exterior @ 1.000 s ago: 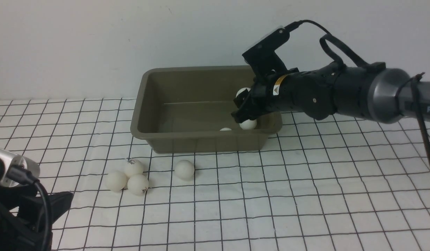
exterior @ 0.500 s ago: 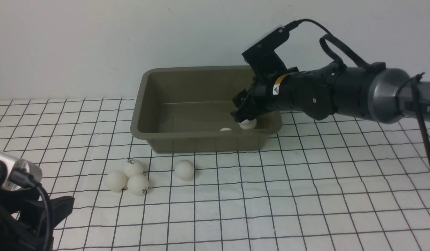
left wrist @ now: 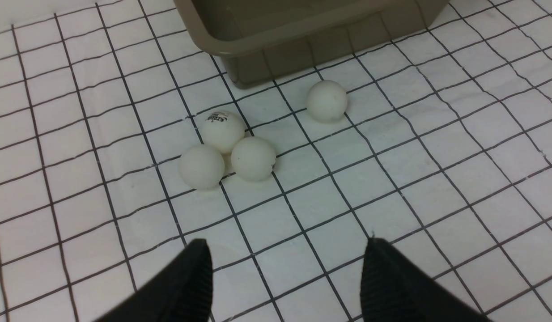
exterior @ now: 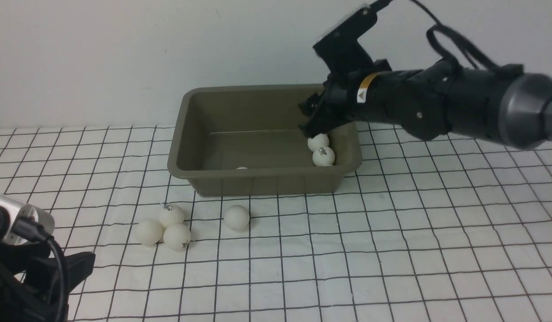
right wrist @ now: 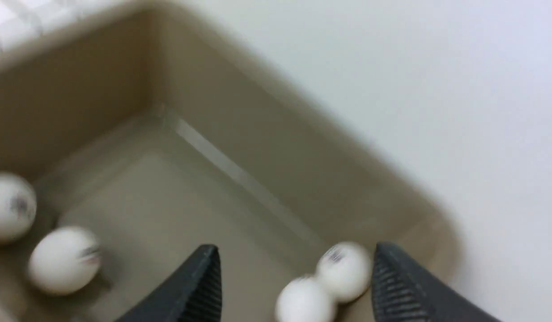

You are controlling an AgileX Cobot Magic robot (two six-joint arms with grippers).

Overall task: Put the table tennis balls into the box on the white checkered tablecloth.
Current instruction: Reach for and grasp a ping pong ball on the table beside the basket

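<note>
Right end effector (right wrist: 296, 250) spread above box (exterior: 258, 183); apparently four balls (right wrist: 63, 259) inside.

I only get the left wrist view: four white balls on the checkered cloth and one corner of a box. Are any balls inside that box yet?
Observer: Yes. The right wrist view shows four table tennis balls lying in the box.
Operator: Where is the other arm?
Observer: The right gripper hangs over the box's right end, just above two of those balls.
Operator: Is it holding one?
Observer: No, its fingers stand apart with nothing clamped between them.
</note>
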